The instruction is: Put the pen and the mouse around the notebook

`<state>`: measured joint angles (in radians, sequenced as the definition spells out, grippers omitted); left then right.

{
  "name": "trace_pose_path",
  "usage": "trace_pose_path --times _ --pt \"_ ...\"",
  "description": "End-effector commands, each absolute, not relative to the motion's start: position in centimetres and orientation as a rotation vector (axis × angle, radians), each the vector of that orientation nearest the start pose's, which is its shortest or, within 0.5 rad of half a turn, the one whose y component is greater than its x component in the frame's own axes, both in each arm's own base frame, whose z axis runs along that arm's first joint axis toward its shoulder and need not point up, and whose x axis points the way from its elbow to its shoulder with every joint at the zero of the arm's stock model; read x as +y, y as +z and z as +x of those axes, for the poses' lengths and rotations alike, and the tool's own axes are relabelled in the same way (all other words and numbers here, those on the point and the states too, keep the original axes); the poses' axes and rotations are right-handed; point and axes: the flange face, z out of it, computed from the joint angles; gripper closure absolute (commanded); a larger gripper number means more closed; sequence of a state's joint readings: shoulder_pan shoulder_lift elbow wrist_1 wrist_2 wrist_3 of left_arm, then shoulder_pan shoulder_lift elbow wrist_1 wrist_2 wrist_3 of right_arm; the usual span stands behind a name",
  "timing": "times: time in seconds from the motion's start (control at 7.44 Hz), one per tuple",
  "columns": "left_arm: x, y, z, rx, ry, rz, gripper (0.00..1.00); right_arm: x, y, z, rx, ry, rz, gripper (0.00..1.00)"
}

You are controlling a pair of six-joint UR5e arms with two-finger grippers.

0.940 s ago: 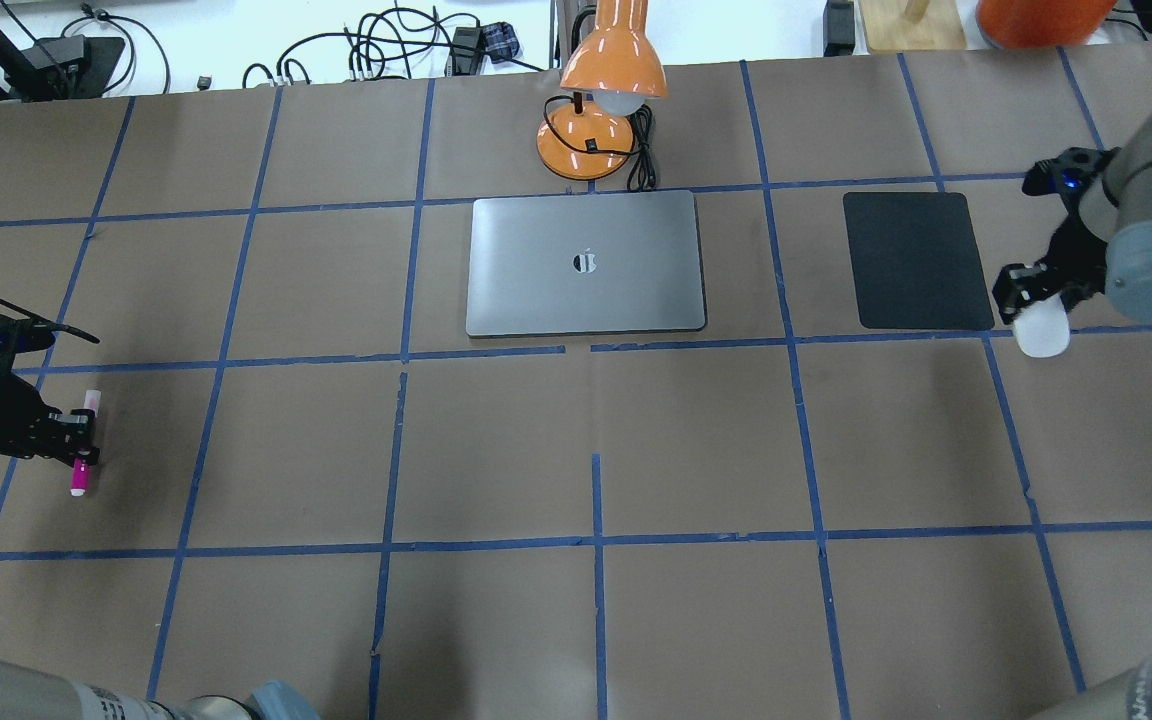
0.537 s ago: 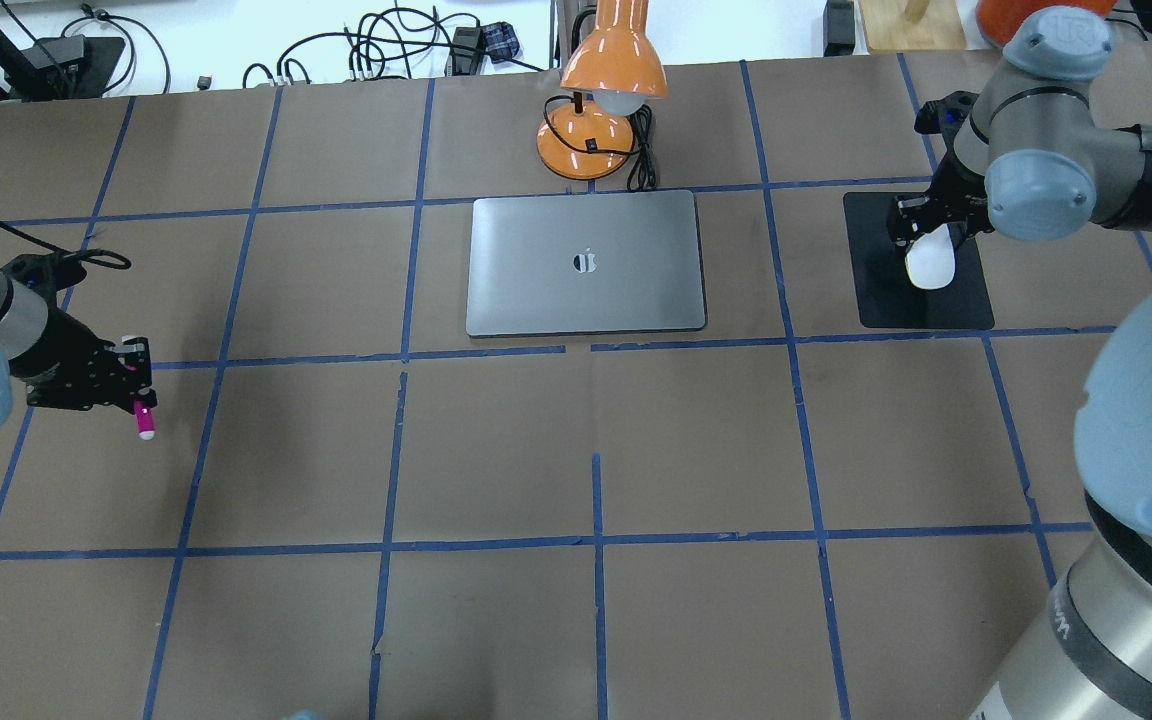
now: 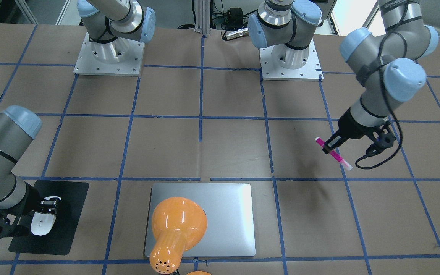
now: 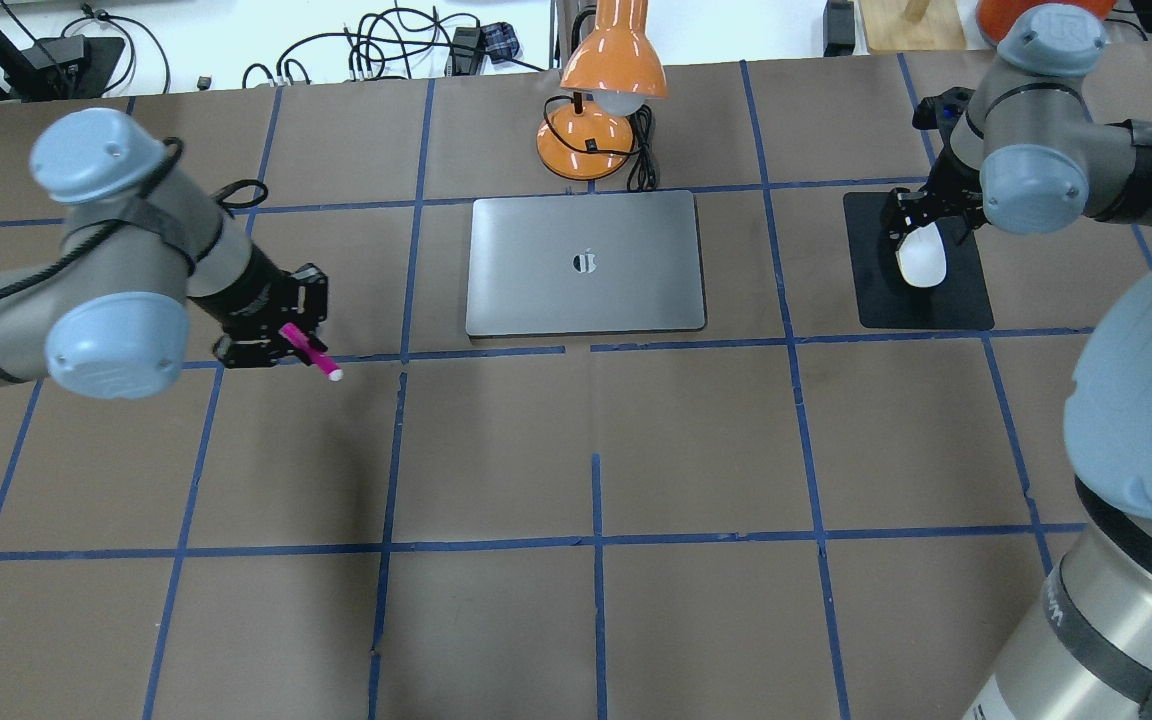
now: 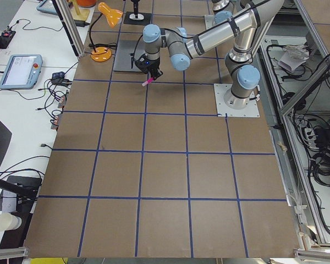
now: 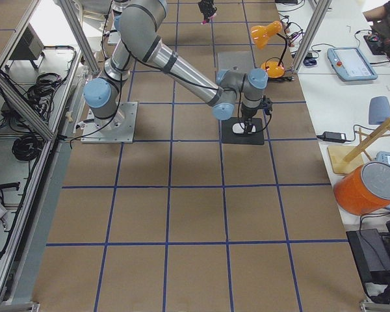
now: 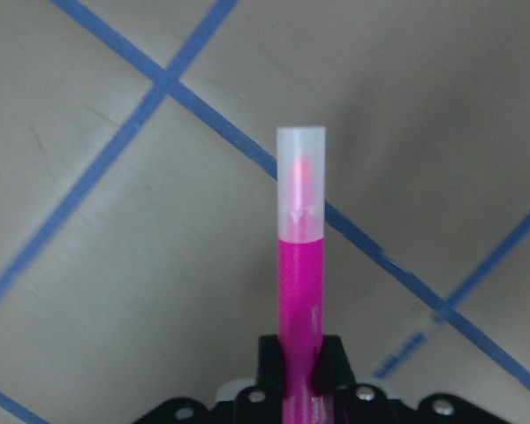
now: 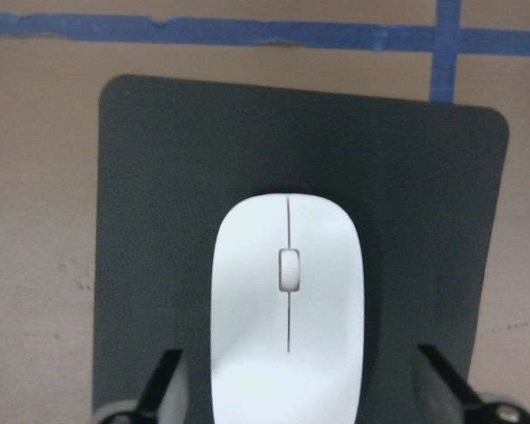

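Note:
The silver-grey notebook (image 4: 586, 265) lies closed at the table's far middle. A pink pen (image 4: 308, 355) hangs above the table to the notebook's left, and my left gripper (image 4: 288, 340) is shut on it. In the left wrist view the pen (image 7: 299, 265) sticks out from between the jaws, pale end forward. The white mouse (image 4: 922, 258) lies on the black mat (image 4: 921, 305) right of the notebook. My right gripper (image 8: 296, 389) straddles the mouse (image 8: 287, 300), open, with a gap at each finger.
An orange desk lamp (image 4: 601, 100) with a black cord stands just behind the notebook; in the front-facing view the lamp (image 3: 176, 225) hides part of the notebook (image 3: 231, 217). Blue tape lines grid the brown table. Both arm bases sit at the near edge.
My left arm carried the pen from the far left toward the notebook. My right arm brought the mouse from the right edge onto the black mat, and its fingers now stand off it.

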<state>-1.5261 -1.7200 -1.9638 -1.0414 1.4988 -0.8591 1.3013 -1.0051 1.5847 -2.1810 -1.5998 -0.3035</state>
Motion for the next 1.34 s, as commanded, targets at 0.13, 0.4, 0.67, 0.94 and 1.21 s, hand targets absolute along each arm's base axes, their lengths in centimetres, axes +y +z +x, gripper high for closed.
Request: trace_pose_path --times 0.13,0.4,0.67,0.94,1.21 --pt "-48.9 24.0 -26.7 2.577 0.129 -1.95 1.0 -63.4 31.7 0.6 3.182 -0.03 -0.15 0.0" --pt "-50.5 20.6 -32.7 2.437 0.13 -2.161 1.0 -57.2 39.0 9.0 3.181 0.092 -0.193 0.0" --pt "-50.9 18.9 -36.7 2.438 0.131 -2.127 1.0 -50.1 46.2 14.8 3.109 0.038 -0.186 0.0" --pt "-49.2 18.4 -36.1 2.438 0.147 -2.091 1.0 -43.5 51.8 15.1 3.094 0.065 -0.184 0.0" --pt "-48.9 18.4 -35.3 2.482 0.141 -2.032 0.0 -47.3 50.6 13.7 3.114 0.042 -0.117 0.0"
